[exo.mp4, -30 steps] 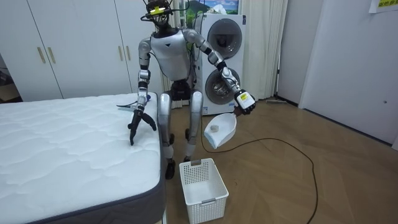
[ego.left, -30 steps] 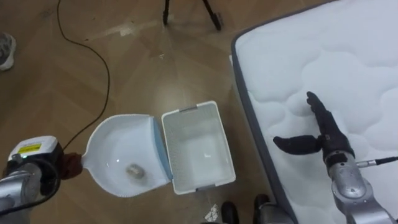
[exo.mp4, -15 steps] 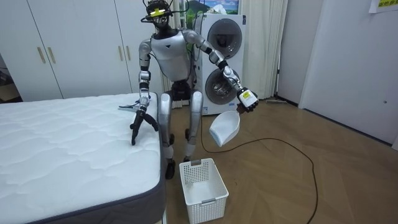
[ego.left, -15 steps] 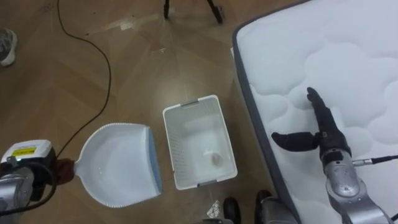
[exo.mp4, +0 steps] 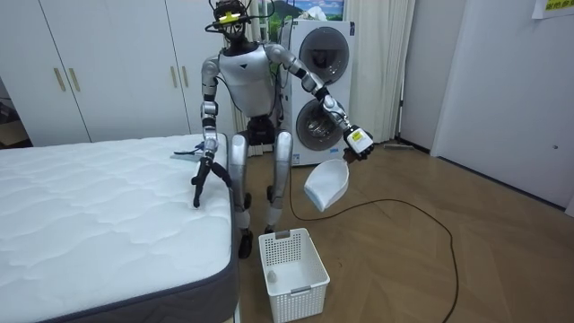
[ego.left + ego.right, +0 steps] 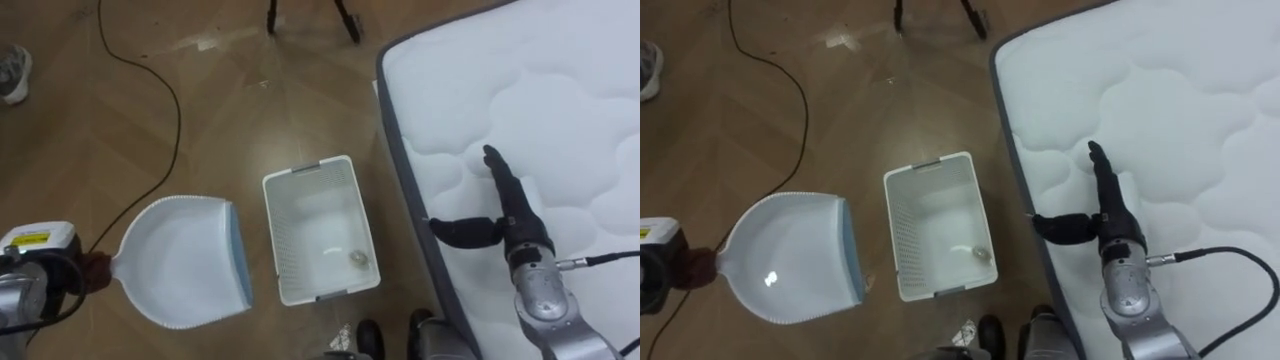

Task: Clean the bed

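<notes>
The right hand [image 6: 508,220] lies over the edge of the mattress [image 6: 560,90], fingers straight and pointing up the bed, thumb spread out toward the bed's grey side. It holds nothing. Whether the fingertips touch the quilting is hard to tell from above; in the room view they point down onto it.

The left arm reaches out to the side, away from the bed. The left hand [image 6: 45,280] seems to be closed round the reddish handle [image 6: 97,270] of a dustpan [image 6: 185,262], though the wrist hides most of the fingers. In the room view the pan hangs in the air, higher than the laundry basket [image 6: 280,250] and tilted mouth-down.

The dustpan is white with a pale blue lip, and that lip faces the basket. The basket is white with latticed walls and stands on the wooden floor between the pan and the bed. In its near right corner lies one small pale lump [image 6: 354,258].
</notes>
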Tool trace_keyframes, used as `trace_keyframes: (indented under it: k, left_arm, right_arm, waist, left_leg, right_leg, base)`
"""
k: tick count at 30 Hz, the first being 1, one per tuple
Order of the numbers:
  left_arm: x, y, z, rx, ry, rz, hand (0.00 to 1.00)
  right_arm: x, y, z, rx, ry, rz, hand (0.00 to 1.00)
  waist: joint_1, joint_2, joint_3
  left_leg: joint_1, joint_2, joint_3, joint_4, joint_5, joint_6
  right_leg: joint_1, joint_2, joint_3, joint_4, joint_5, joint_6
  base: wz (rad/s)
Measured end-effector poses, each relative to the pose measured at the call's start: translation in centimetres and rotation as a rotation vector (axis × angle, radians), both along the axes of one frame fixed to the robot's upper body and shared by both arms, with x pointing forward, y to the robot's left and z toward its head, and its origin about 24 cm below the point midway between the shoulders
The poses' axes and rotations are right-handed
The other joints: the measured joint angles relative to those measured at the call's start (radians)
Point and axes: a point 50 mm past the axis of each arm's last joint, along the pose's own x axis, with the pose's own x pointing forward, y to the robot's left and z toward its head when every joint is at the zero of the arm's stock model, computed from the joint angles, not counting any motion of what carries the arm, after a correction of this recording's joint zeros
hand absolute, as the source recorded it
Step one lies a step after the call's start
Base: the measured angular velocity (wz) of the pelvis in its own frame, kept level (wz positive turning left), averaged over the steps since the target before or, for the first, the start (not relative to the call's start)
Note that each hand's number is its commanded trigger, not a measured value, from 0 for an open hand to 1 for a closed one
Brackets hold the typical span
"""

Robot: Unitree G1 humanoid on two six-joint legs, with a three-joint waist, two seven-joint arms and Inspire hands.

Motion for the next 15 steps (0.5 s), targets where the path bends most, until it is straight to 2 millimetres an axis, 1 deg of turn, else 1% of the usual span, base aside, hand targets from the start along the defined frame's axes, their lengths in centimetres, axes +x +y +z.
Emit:
trace_keyframes:
  k: [5,8,10,12,13,14,15]
  left_arm:
    - [0.1,-0.1,0.0,-0.024,-0.023,0.006,1.0]
    - [0.5,-0.6,0.3,-0.054,-0.057,-0.013,1.0]
    - [0.7,-1.0,0.3,-0.067,-0.071,-0.035,1.0]
    - [1.1,-1.8,0.6,-0.098,-0.104,-0.066,1.0]
    - [1.4,-2.1,0.7,-0.105,-0.114,-0.078,1.0]
    - [1.8,-2.7,1.1,-0.12,-0.138,-0.105,1.0]
    - [2.1,-3.5,1.2,-0.14,-0.157,-0.129,1.0]
  right_arm:
    - [-0.3,0.1,-0.4,0.015,0.019,-0.001,0.0]
    - [-0.4,-0.1,-0.4,0.023,0.024,-0.004,0.0]
    - [-0.5,-0.1,-0.6,0.026,0.033,0.002,0.0]
    - [-0.9,-0.1,-0.9,0.036,0.053,0.011,0.0]
    - [-1.0,-0.1,-1.0,0.04,0.058,0.013,0.0]
    - [-1.2,-0.1,-1.2,0.045,0.07,0.017,0.0]
    - [-1.5,-0.1,-1.5,0.053,0.083,0.021,0.0]
  waist:
    - [-0.001,-0.001,-0.0003]
    - [0.001,-0.009,-0.0026]
    - [0.003,-0.017,-0.0018]
    - [0.005,-0.029,-0.0033]
    - [0.003,-0.032,-0.0033]
    - [0.005,-0.041,-0.0043]
    - [0.008,-0.048,-0.0032]
  left_leg:
    - [0.002,0.003,-0.014,0.004,-0.001,0.007]
    - [0.003,0.003,-0.018,0.005,-0.001,0.007]
    - [0.015,0.003,-0.018,0.005,0.001,0.01]
    - [0.036,0.003,-0.024,0.0,0.001,0.01]
    - [0.04,0.004,-0.026,-0.002,0.001,0.009]
    - [0.051,0.004,-0.028,-0.003,0.0,0.009]
    - [0.074,0.004,-0.029,-0.009,0.0,0.01]
  right_leg:
    - [0.015,0.008,-0.006,-0.016,0.002,-0.001]
    - [0.017,0.008,-0.007,-0.016,0.002,0.0]
    - [0.028,0.008,-0.006,-0.019,0.001,0.0]
    - [0.051,0.009,-0.008,-0.027,0.001,0.0]
    - [0.057,0.01,-0.011,-0.032,0.001,0.0]
    - [0.069,0.01,-0.013,-0.035,0.0,0.001]
    - [0.092,0.01,-0.015,-0.042,0.0,0.002]
  base:
    - [0.06]
    - [0.03]
    - [0.0]
    - [0.04]
    - [0.07]
    - [0.04]
    - [0.0]
